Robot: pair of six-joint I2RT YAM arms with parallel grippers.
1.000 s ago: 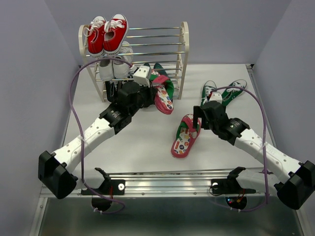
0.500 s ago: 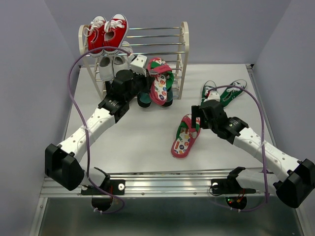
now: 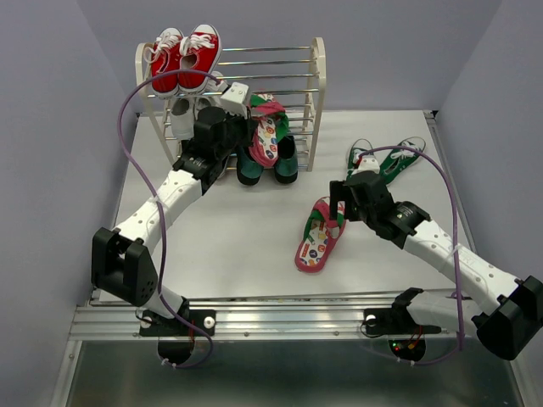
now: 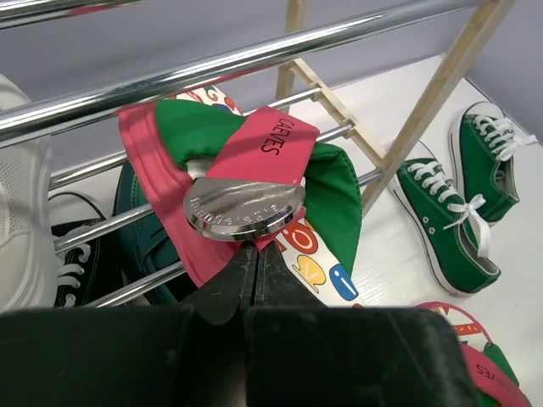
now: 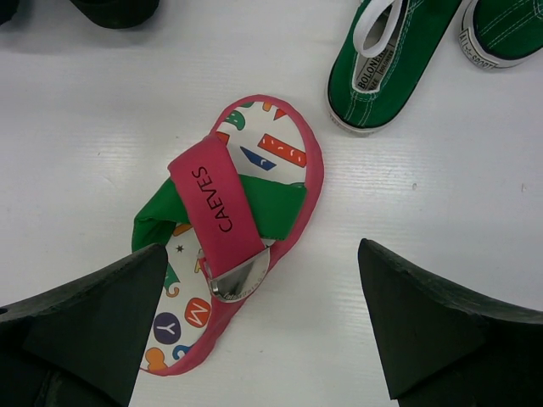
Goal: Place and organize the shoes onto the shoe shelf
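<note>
White table point(image 3: 246, 237) fills the middle of the top view; the shelf point(image 3: 317, 85) stands upper left of centre, red sneakers point(image 3: 185, 59) on its top rods; the left arm reaches up into it, the right arm lies across the lower right. Left gripper point(image 4: 252, 259) is clamped tight on a flip-flop point(image 4: 280, 140), pinching it just by the strap's shiny buckle; the shoe leans tilted against the middle rods, teal slip-ons point(image 3: 250, 168) low in the rack beneath it. So the step in hand, I'd say, is seating this flip-flop on a tier; next it wants laying flat across two rods before letting go, or it may slip through. Right gripper point(image 5: 259, 314), jaws spread wide, hovers over the other flip-flop point(image 5: 222, 203) at centre frame, holding nothing; green sneakers point(image 3: 386, 161) wait just beyond, centre right.
</note>
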